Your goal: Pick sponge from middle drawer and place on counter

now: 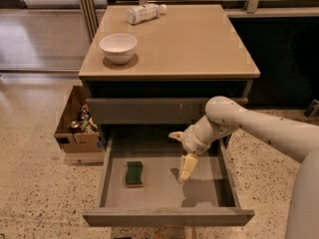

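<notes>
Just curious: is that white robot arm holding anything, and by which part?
Nothing: the gripper hangs over the open grey drawer, apart from the green-and-yellow sponge.

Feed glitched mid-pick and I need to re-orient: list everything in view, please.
dark green and yellow wavy-sided sponge: one, green top, left part of drawer floor
wide grey middle drawer: one, grey, pulled open
glossy tan counter: one, tan, cabinet top
round white bowl: one, white, counter's left side
pale plastic bottle: one, lying at counter's back
brown cardboard box: one, floor left of cabinet
white robot arm: one, from right
gripper: one, cream, over drawer, right of sponge, apart
</notes>
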Action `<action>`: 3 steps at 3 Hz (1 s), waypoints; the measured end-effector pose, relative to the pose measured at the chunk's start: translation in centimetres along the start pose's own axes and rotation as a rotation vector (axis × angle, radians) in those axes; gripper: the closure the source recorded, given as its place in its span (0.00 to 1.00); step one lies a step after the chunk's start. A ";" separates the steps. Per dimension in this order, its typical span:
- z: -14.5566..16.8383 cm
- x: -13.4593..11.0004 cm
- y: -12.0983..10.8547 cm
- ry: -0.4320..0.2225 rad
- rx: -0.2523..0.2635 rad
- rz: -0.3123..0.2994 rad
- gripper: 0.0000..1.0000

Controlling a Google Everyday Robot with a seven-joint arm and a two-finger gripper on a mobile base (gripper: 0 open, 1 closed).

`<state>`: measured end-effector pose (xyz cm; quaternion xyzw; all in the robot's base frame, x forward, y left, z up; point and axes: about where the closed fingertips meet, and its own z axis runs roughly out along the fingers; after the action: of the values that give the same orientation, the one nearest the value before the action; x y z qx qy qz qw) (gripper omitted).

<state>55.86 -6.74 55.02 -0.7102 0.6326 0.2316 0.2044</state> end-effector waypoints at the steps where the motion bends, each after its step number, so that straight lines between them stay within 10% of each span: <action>1: 2.6 -0.4 -1.2 -0.030 -0.024 -0.021 0.00; 3: 5.9 -4.4 -1.5 -0.145 -0.040 -0.104 0.00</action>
<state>56.52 0.40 52.81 -0.7275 0.5737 0.2839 0.2471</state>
